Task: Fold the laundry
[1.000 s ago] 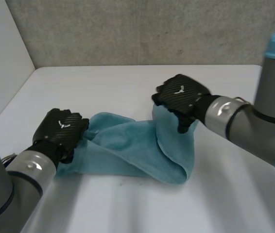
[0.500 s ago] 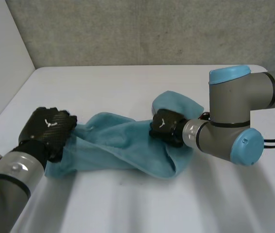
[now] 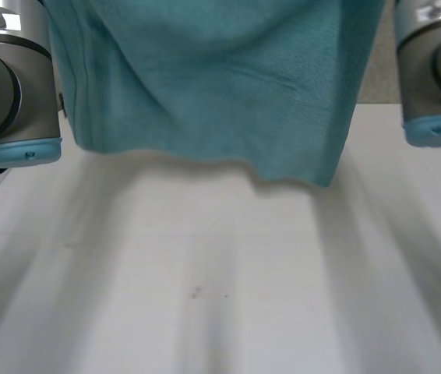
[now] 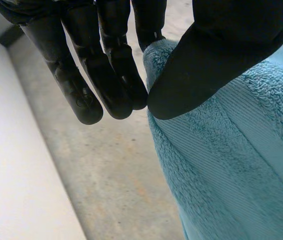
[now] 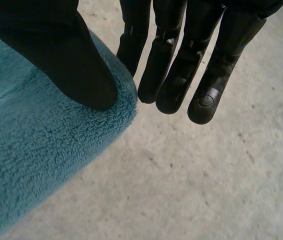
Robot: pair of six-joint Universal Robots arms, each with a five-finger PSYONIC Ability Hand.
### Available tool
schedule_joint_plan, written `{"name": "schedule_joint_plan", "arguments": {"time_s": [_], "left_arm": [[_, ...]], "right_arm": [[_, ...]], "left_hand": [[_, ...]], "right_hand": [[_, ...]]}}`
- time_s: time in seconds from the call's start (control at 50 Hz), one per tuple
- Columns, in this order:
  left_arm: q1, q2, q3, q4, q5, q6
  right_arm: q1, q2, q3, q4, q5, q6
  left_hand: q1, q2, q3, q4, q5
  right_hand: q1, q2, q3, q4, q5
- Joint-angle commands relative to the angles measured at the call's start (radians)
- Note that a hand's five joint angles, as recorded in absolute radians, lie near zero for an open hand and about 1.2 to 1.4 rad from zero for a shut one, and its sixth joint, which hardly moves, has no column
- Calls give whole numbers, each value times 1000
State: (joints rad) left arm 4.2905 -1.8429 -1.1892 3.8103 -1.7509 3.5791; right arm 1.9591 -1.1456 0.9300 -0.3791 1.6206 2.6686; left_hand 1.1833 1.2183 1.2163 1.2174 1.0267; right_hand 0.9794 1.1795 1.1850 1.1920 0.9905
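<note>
The towel point(image 3: 220, 86) is a teal terry cloth. It hangs in the air as a wide sheet between the two arms, over the white desk point(image 3: 205, 296). Its lower edge is wavy and reaches a little lower at the robot's right side, and a soft crease runs across its middle. Whether this edge touches the desk, I cannot tell.

In the head view, the left arm point(image 3: 10, 86) and the right arm point(image 3: 435, 70) stand beside the cloth (grey tubes, each with a light-blue cap). The desk below is smooth and matt.

The wrist views show the grip itself. The left hand point(image 4: 216, 55) pinches the towel near its top, at a corner or an edge (which of the two is not clear). The broad thumb presses the cloth against the nearly straight fingers point(image 4: 116, 75). The small loops of the pile are visible here, and also a flat ribbed band woven along the border.

The right hand point(image 5: 51, 55) grips in the same way. Its thumb lies on a rounded, fluffy corner of the cloth, with the straight fingers point(image 5: 176, 75) behind it. Behind this hand is a rough grey concrete wall point(image 5: 206, 190).
</note>
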Motion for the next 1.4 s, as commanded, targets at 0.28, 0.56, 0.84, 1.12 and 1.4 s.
{"name": "schedule_joint_plan", "arguments": {"time_s": [0.28,0.56,0.84,1.12,1.4], "left_arm": [[-9,59,-710,-164,-19,-7],[2,172,-754,-325,-4,-10],[0,192,-760,-327,1,-10],[2,197,-765,-327,1,-11],[2,198,-768,-325,1,-11]], "right_arm": [[-78,-261,826,359,-337,-101],[-85,-263,661,606,-343,-99],[-72,-138,490,598,-455,-279],[-52,125,391,617,-346,-473],[9,233,352,559,-286,-443]], "left_hand": [[213,178,180,179,195],[213,178,180,179,195],[213,178,180,179,195],[213,178,180,179,195],[213,178,180,179,195]], "right_hand": [[417,217,211,204,231],[-386,-587,-592,-599,-572],[-445,-645,-651,-658,-631],[-392,-593,-598,-605,-578],[-340,-540,-545,-552,-525]]}}
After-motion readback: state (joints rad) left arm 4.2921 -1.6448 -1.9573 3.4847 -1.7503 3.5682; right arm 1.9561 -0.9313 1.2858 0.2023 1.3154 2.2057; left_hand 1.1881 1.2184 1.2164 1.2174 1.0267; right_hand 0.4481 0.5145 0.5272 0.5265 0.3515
